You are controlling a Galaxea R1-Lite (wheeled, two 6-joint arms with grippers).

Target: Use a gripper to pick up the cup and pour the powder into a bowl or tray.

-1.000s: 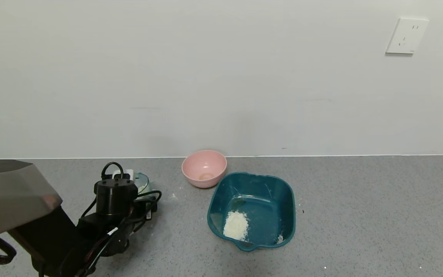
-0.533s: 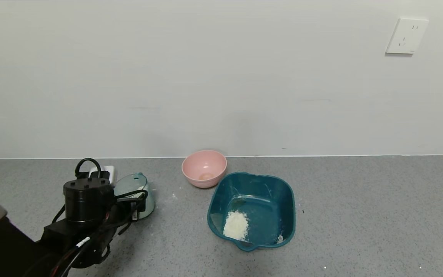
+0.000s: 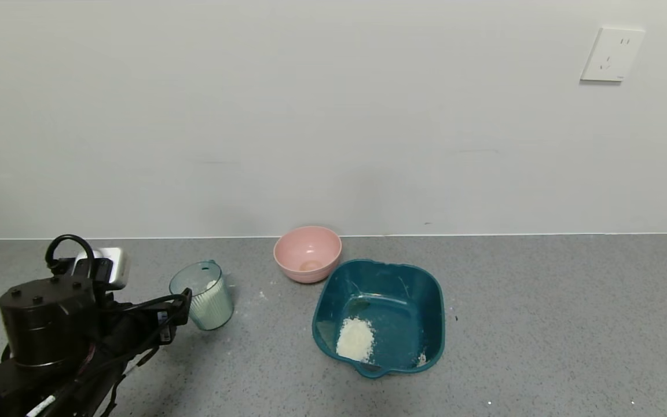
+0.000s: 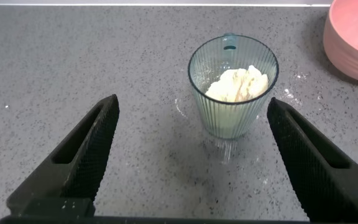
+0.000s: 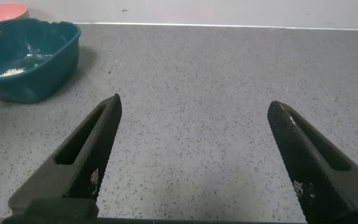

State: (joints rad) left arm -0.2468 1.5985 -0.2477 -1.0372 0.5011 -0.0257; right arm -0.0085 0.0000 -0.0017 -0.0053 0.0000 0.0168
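Cup (image 3: 203, 295) stands upright on the grey speckled desk (image 3: 542, 324), well to the left of the tray (image 3: 380, 315). Translucent pale blue-green plastic, vertical ribs, tapered body, small tab on the far rim. Inside it a clumpy white heap of powder (image 4: 236, 84), piled against one side.

Tray: dark teal plastic, squarish with rounded corners, scratched inside. A second small heap of white powder (image 3: 355, 339) lies in its near-left corner, with a few specks at the near-right corner. Pink bowl (image 3: 307, 253), round and smooth, sits just behind the tray's far-left corner, close to the wall.

Left end effector (image 4: 191, 155): black ribbed fingers (image 4: 82, 155) spread wide, nothing between them. It sits left of the tray, on the near-left side of the cup; the cup is ahead of the fingertips, clear of both, no contact. Black cylindrical motor housing (image 3: 44, 321) and looped cables behind it.

Right end effector (image 5: 194, 155): fingers wide apart, holding nothing, over bare desk well to the right of the tray.
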